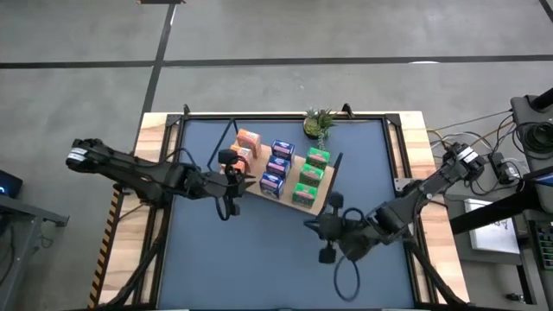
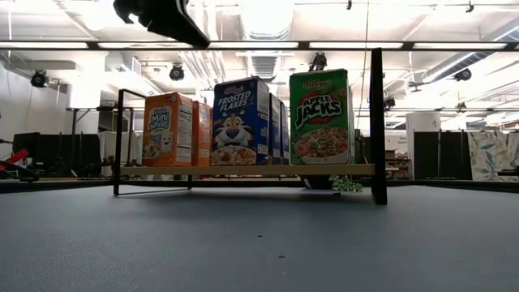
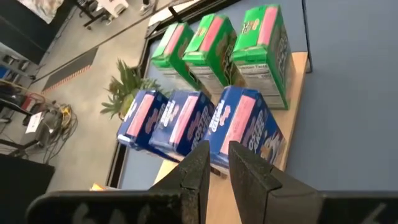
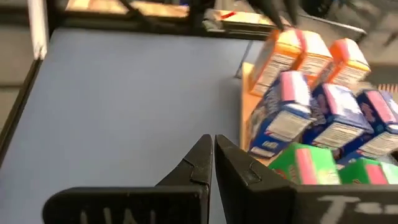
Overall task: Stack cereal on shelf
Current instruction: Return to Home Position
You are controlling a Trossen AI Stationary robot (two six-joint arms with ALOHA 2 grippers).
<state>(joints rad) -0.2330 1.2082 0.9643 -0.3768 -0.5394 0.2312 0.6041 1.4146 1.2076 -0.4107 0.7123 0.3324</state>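
High view is showing the cereal (image 1: 283,170) standing in three rows on the shelf (image 1: 324,195) at mid-bench: orange far left, blue in the middle, green right. Left end effector (image 1: 232,175) is hovering just beside the orange boxes, fingers nearly together and holding nothing. Right end effector (image 1: 321,226) is moving near the shelf's near end, fingers together, empty. Stacking is looking finished; next, both arms likely need only to be backing away without clipping a box.
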